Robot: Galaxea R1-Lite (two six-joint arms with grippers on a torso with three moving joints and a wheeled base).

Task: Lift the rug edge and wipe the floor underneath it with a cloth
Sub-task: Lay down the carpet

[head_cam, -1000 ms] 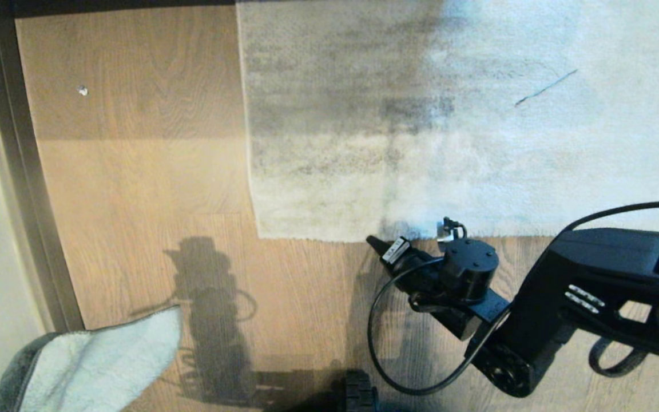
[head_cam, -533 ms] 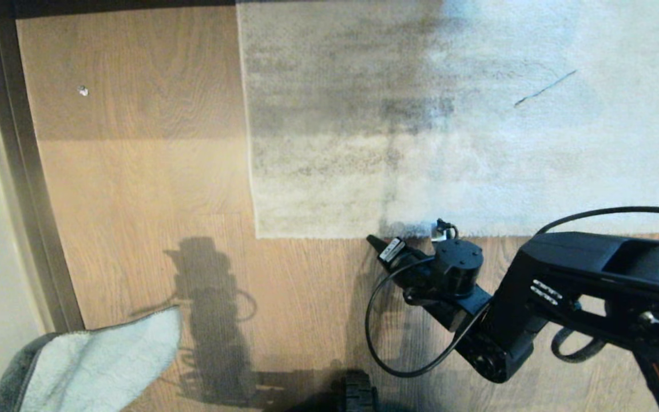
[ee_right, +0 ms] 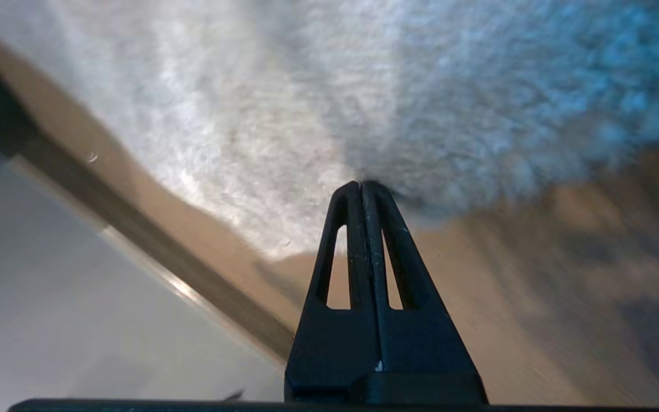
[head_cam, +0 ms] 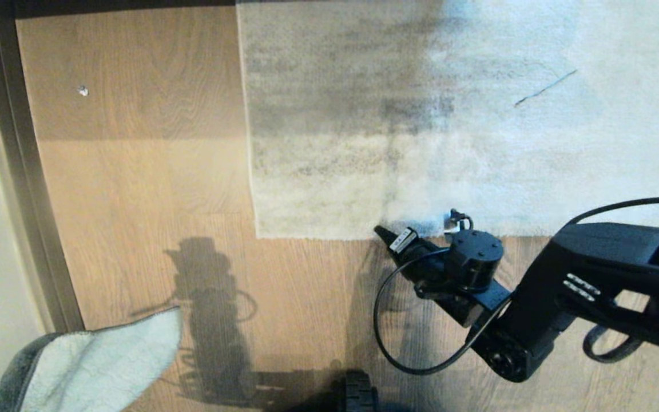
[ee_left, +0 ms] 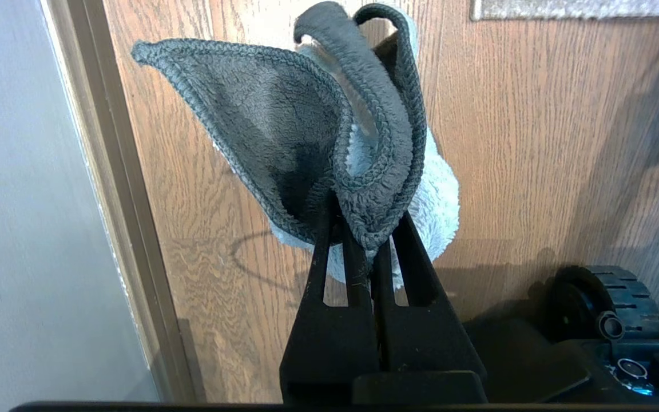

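Since the earlier frames the right gripper [head_cam: 380,231] has nudged up toward twelve o'clock, its closed fingers [ee_right: 364,197] now meeting the rug edge [head_cam: 329,236], which lies flat on the floor [head_cam: 135,183]. Out of the head view, the left gripper [ee_left: 364,234] sits parked, clamped on the cloth [ee_left: 306,143], near the baseboard [head_cam: 26,171].

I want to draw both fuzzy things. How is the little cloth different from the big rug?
The cloth is small; the rug is much bigger. The cloth hangs crumpled, pinched in the left hand; the rug lies flat on the floor. The cloth is dark grey one side, pale blue the other; the rug is mottled grey-beige. Both look fluffy.
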